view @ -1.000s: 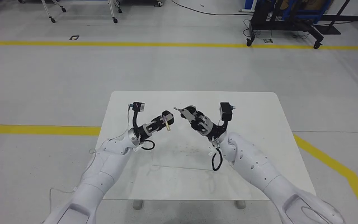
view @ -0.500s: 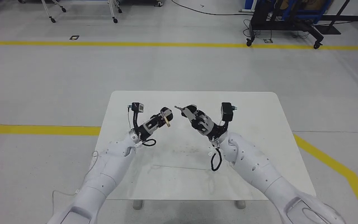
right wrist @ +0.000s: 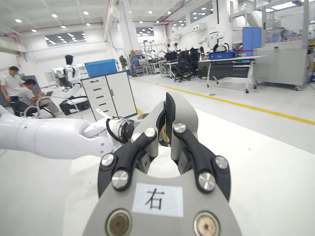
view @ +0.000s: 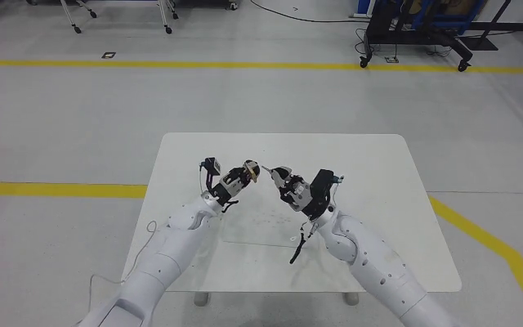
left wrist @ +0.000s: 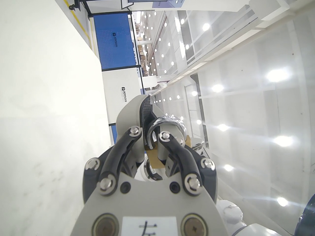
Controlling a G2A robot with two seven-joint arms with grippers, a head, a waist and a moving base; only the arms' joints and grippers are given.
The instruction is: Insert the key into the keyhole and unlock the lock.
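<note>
We're seeing the left gripper (left wrist: 157, 133) clamping the brass padlock with a silver shackle (left wrist: 154, 159), holding it above the white table (view: 368, 163). The right gripper (view: 278, 174) is pinching the thin silver key (view: 265, 168). Its tip is sitting just beside the padlock; we can't tell whether they're touching.

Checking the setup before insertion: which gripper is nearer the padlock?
Left. The left gripper is clamped on the padlock; the right gripper, holding the key, faces it close by.
</note>
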